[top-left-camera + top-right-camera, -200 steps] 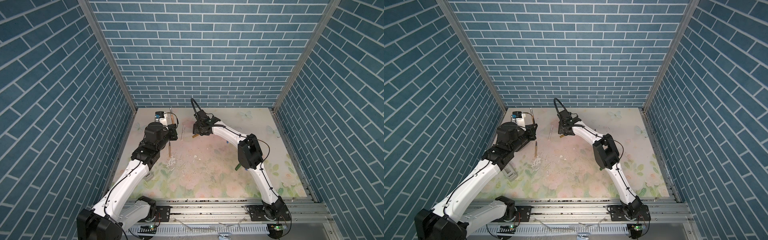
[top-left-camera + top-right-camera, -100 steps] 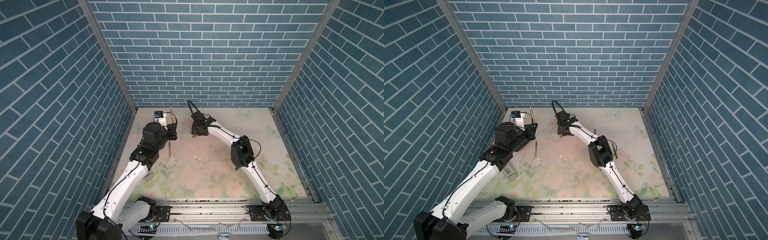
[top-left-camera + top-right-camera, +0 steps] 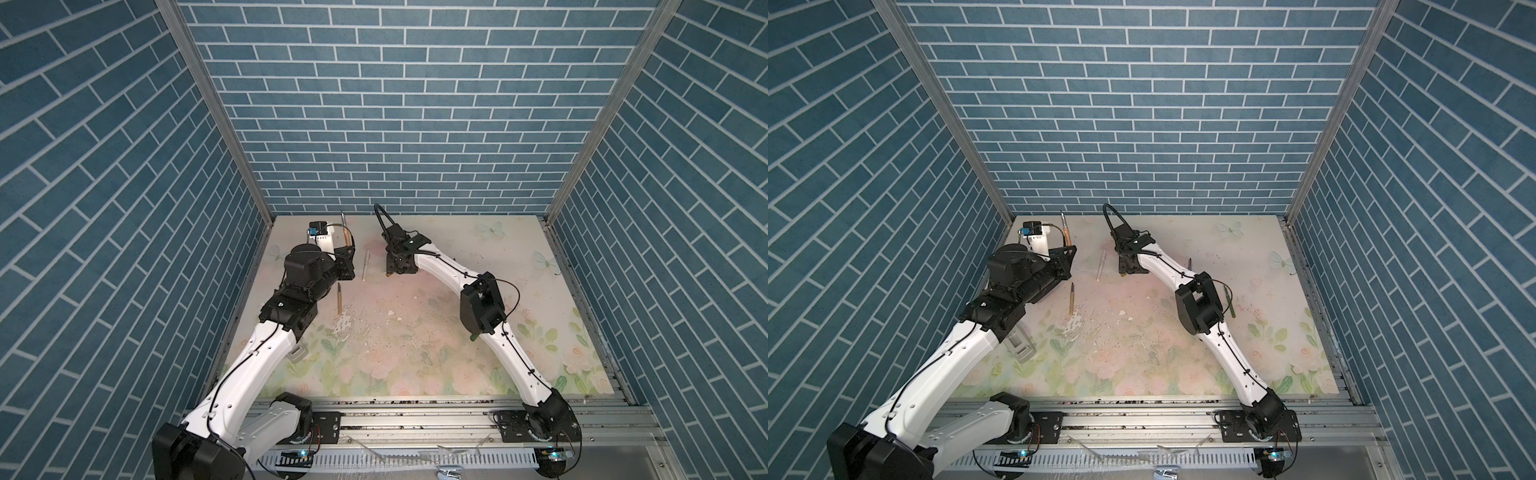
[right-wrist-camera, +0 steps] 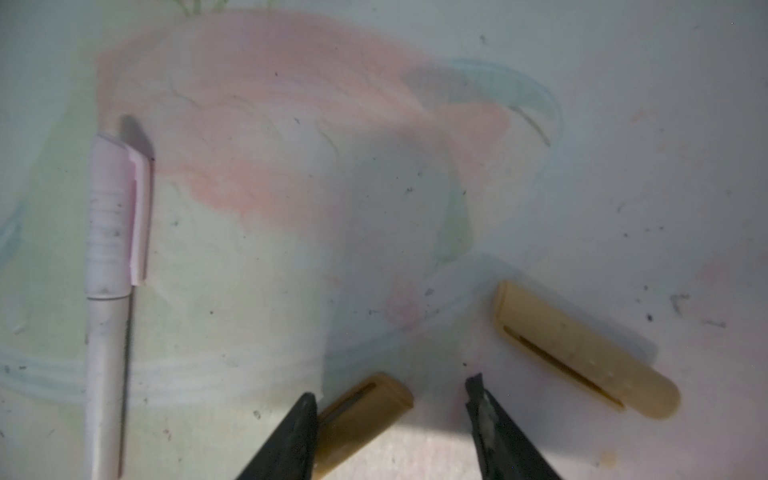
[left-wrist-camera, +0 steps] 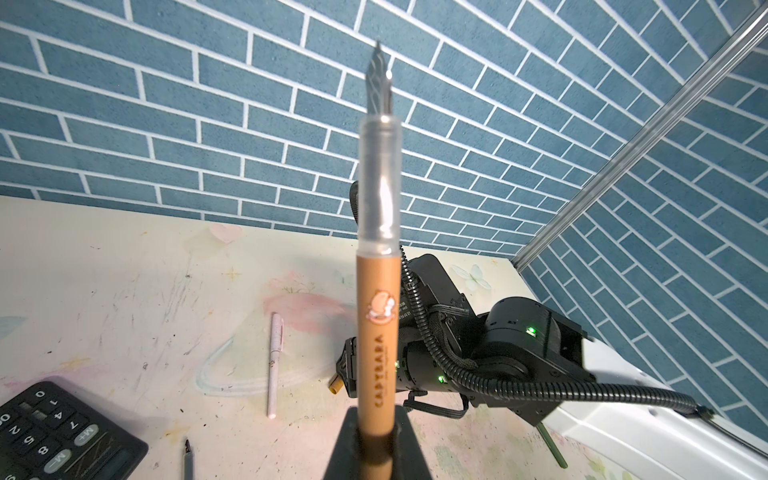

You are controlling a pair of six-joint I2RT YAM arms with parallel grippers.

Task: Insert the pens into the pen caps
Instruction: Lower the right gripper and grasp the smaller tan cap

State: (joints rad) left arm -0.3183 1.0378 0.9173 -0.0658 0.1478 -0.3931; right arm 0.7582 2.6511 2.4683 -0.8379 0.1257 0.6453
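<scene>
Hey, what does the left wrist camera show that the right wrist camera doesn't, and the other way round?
Only the left wrist view: the tan pen clamped nib-up in the left claw, the calculator, the right arm. Only the right wrist view: both tan caps, one beside the open right claw, one apart. Both: the capped pink pen lying on the table; the left wrist view also catches one cap's end.

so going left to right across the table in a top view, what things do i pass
calculator → loose gold-brown pen → pink-white pen → right pincer → dark green pen
</scene>
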